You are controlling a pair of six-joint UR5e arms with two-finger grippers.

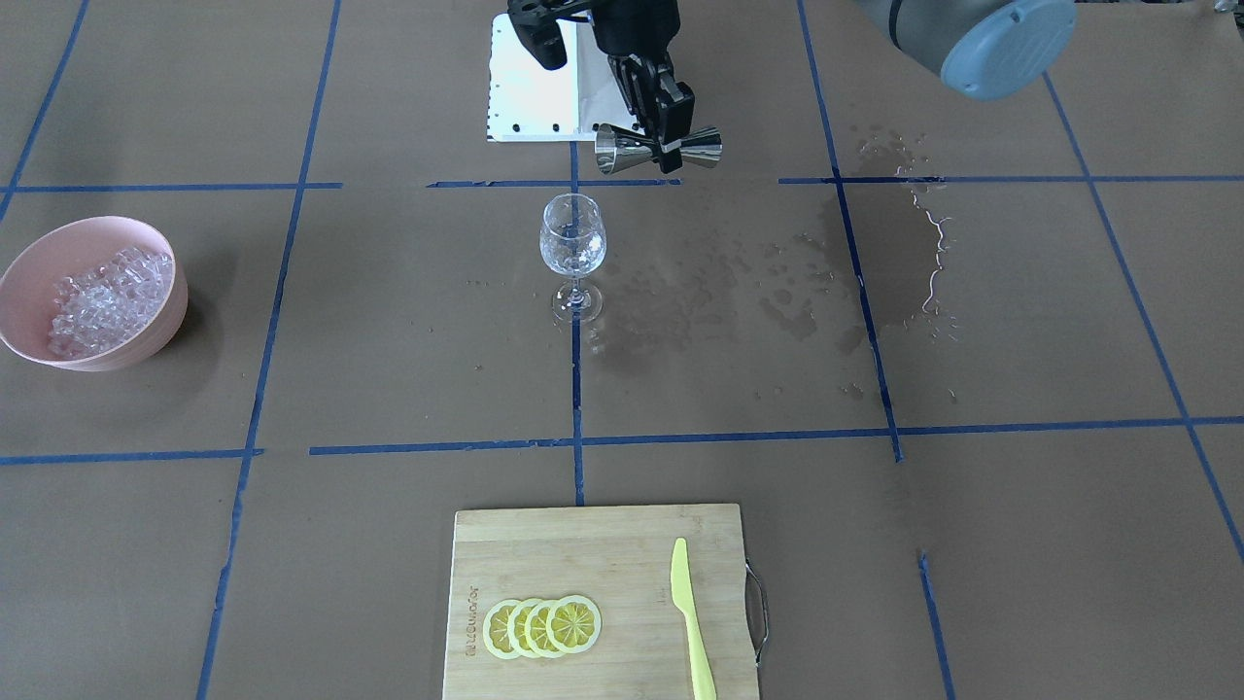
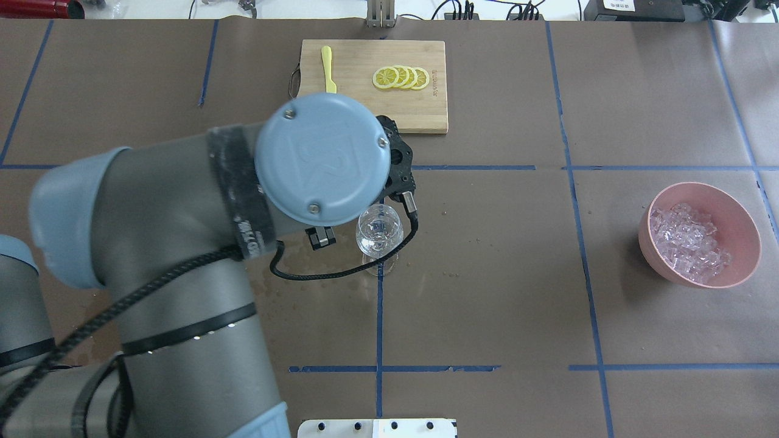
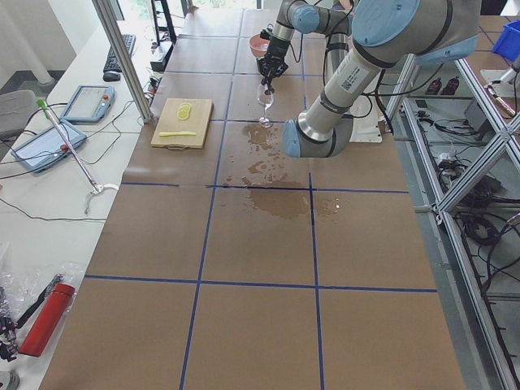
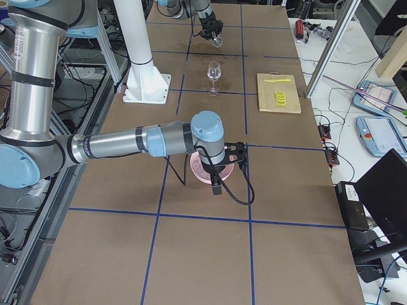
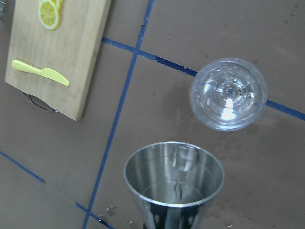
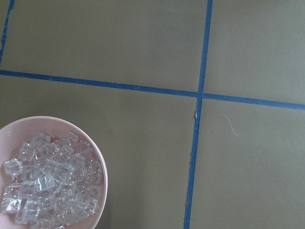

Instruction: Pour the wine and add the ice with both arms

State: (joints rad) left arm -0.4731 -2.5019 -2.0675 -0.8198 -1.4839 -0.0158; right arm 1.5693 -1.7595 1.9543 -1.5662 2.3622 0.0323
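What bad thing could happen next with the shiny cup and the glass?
1. The left gripper holds the metal cup sideways in its jaws. The cup seems beside the wine glass, not over it, so liquid might miss. Wet patches already mark the table.
2. The metal cup is close to the thin-stemmed glass. It might tip the glass if the arm swings.
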